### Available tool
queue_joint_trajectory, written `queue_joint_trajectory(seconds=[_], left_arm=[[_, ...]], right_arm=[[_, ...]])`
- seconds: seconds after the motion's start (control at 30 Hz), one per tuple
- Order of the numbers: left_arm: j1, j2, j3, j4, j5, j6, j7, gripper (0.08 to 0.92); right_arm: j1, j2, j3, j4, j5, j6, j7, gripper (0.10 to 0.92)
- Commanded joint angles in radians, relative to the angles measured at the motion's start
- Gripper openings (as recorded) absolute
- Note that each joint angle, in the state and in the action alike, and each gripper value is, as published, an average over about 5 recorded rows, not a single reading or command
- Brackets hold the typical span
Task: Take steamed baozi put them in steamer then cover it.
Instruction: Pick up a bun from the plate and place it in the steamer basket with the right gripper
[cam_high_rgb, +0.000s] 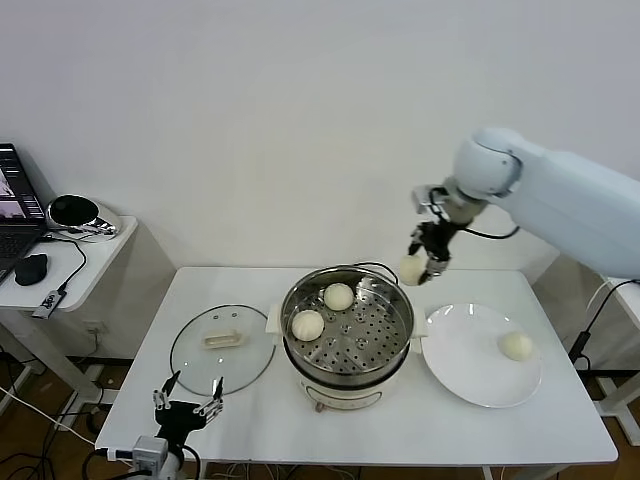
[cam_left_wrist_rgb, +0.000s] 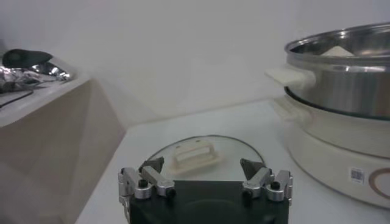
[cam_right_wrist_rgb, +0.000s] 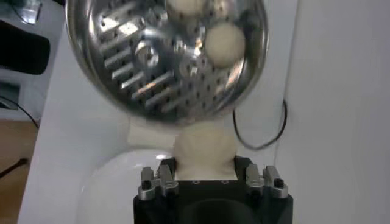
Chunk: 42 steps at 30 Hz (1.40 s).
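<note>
The steel steamer (cam_high_rgb: 400, 305) stands mid-table with two baozi (cam_high_rgb: 339, 296) (cam_high_rgb: 308, 324) on its perforated tray. My right gripper (cam_high_rgb: 418, 266) hangs in the air past the steamer's far right rim, shut on a third baozi (cam_right_wrist_rgb: 205, 151), which fills the gap between its fingers. One more baozi (cam_high_rgb: 516, 346) lies on the white plate (cam_high_rgb: 462, 358). The glass cover (cam_high_rgb: 200, 360) lies flat left of the steamer. My left gripper (cam_high_rgb: 188, 408) waits open at the table's front left edge, in front of the cover (cam_left_wrist_rgb: 196, 156), with nothing in it.
A black cable (cam_high_rgb: 372, 266) runs behind the steamer, close under my right gripper. A side table (cam_high_rgb: 90, 260) with a laptop, a mouse and a shiny object stands far left. The wall is close behind the table.
</note>
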Motion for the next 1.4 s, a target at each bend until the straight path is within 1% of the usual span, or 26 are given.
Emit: queue_joint_trajectory(seconds=[0.03,0.2,0.27,0.33,0.5,0.67,0.83,0.93,1.07,1.2,1.4], left_arm=[[0.002,-0.001,-0.002,0.000,-0.003,0.001,-0.003,0.823],[0.002,-0.004,-0.004,0.004,-0.005,0.001,-0.004,0.823],[0.001,-0.006,-0.004,0.006,-0.006,0.001,-0.004,0.823],[-0.001,-0.009,-0.001,0.008,-0.006,0.001,-0.003,0.823],[-0.005,-0.013,0.004,0.011,-0.004,0.002,-0.002,0.823],[-0.003,-0.013,-0.002,0.013,-0.004,0.002,-0.002,0.823],[-0.002,-0.013,-0.002,0.012,-0.004,0.002,-0.002,0.823],[-0.001,-0.015,-0.001,0.011,-0.003,0.002,-0.002,0.823],[0.003,-0.017,0.000,0.008,-0.002,0.001,-0.003,0.823],[0.007,-0.017,0.000,0.005,-0.002,0.000,-0.005,0.823],[0.008,-0.019,0.000,-0.001,-0.002,0.000,-0.006,0.823]], right_arm=[[0.007,0.192,-0.025,-0.145,0.081,0.449,-0.059,0.586],[-0.023,0.222,-0.023,-0.157,0.021,0.671,-0.053,0.585],[-0.032,0.224,-0.018,-0.144,-0.006,0.734,-0.050,0.585],[-0.042,0.224,-0.012,-0.123,-0.054,0.782,-0.042,0.585],[-0.094,0.227,0.024,-0.088,-0.243,0.915,-0.017,0.586],[-0.153,0.207,0.030,-0.025,-0.375,1.027,0.067,0.591],[-0.177,0.179,0.042,0.048,-0.475,1.074,0.116,0.594],[-0.181,0.172,0.048,0.070,-0.509,1.085,0.136,0.594],[-0.179,0.163,0.047,0.109,-0.520,1.086,0.132,0.594],[-0.181,0.158,0.029,0.147,-0.502,1.071,0.126,0.594],[-0.204,0.168,0.008,0.156,-0.483,1.040,0.128,0.594]])
